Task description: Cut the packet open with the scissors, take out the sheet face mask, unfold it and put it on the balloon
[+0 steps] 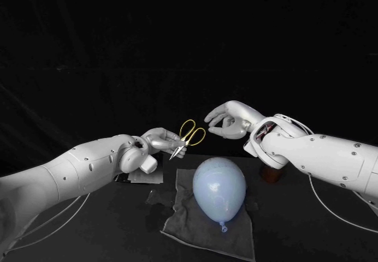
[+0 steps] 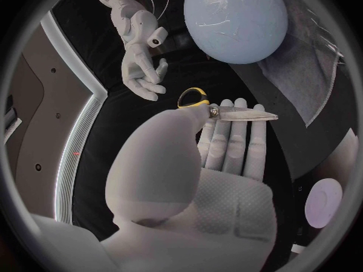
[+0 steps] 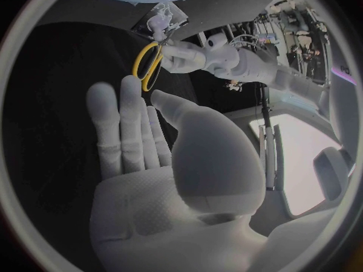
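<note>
Behind a pale blue rubber balloon (image 1: 219,188), the left hand (image 1: 161,141) is gripping yellow-handled metal scissors (image 1: 189,136) while the right hand (image 1: 230,123) is hovering empty, fingers apart.

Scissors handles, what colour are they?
Yellow loops on the scissors, clearest in the head view.

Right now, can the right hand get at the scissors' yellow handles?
Probably yes. The left hand holds the scissors near the pivot, off the table, with the handles turned toward the right hand. That hand is open just beside them, and nothing lies between.
</note>
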Robot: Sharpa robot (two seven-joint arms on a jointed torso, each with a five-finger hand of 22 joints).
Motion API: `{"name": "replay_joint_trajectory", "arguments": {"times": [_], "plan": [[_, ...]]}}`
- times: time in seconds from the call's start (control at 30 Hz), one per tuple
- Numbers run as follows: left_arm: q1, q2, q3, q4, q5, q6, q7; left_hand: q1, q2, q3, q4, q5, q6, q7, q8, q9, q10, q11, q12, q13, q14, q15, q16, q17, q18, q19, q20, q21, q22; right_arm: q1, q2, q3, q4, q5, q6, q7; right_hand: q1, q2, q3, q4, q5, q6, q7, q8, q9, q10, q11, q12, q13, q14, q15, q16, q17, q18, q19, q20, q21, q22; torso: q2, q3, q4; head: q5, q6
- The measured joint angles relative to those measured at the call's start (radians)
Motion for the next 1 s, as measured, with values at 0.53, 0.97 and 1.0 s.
{"name": "replay_joint_trajectory", "arguments": {"times": [0.53, 0.97, 1.0], "plan": [[0.069, 0.009, -0.009, -0.008, -0.017, 0.094, -0.116, -0.016, -0.008, 0.013, -0.007, 0.004, -0.003, 0.000, 0.004, 0.000, 0.000, 0.000, 0.002, 0.001, 0.000, 0.000, 0.000, 0.001, -0.001, 0.002, 0.001, 0.000, 0.001, 0.014, 0.066, -0.008, 0.069, -0.462, 0.037, -0.115, -0.033, -0.044, 0.041, 0.021, -0.012, -0.017, -0.007, -0.013, 0.031, -0.012, 0.001, 0.000, 0.001, 0.030, 0.004, 0.706, 0.628, -0.069, 0.098, 0.006, 0.360, 0.233, 0.001, -0.0016, 0.0038, 0.002, 0.006], [0.074, 0.007, -0.013, 0.009, -0.027, 0.116, -0.157, -0.017, -0.009, 0.019, -0.013, 0.002, -0.004, 0.000, 0.003, 0.000, 0.002, -0.002, 0.002, 0.001, 0.000, 0.000, 0.000, 0.002, -0.001, 0.002, 0.001, 0.004, 0.001, 0.014, 0.088, -0.008, 0.070, -0.555, 0.017, -0.182, -0.019, -0.035, 0.016, 0.003, -0.025, -0.008, -0.007, -0.008, 0.038, -0.168, 0.014, -0.005, 0.001, 0.032, 0.013, 0.749, 0.645, -0.069, 0.100, 0.020, 0.340, 0.232, 0.001, -0.0012, 0.0027, 0.005, 0.003], [0.074, 0.007, -0.013, 0.011, -0.028, 0.116, -0.158, -0.017, -0.009, 0.019, -0.013, 0.002, -0.004, 0.000, 0.003, 0.000, 0.002, -0.002, 0.002, 0.001, 0.000, 0.000, 0.000, 0.002, -0.001, 0.002, 0.001, 0.004, 0.001, 0.014, 0.089, -0.008, 0.068, -0.558, 0.018, -0.185, -0.019, -0.034, 0.012, 0.003, -0.028, -0.009, -0.007, -0.008, 0.038, -0.179, 0.014, -0.005, 0.000, 0.032, 0.012, 0.750, 0.644, -0.069, 0.100, 0.020, 0.340, 0.232, 0.001, -0.0012, 0.0023, 0.005, 0.003]]}}
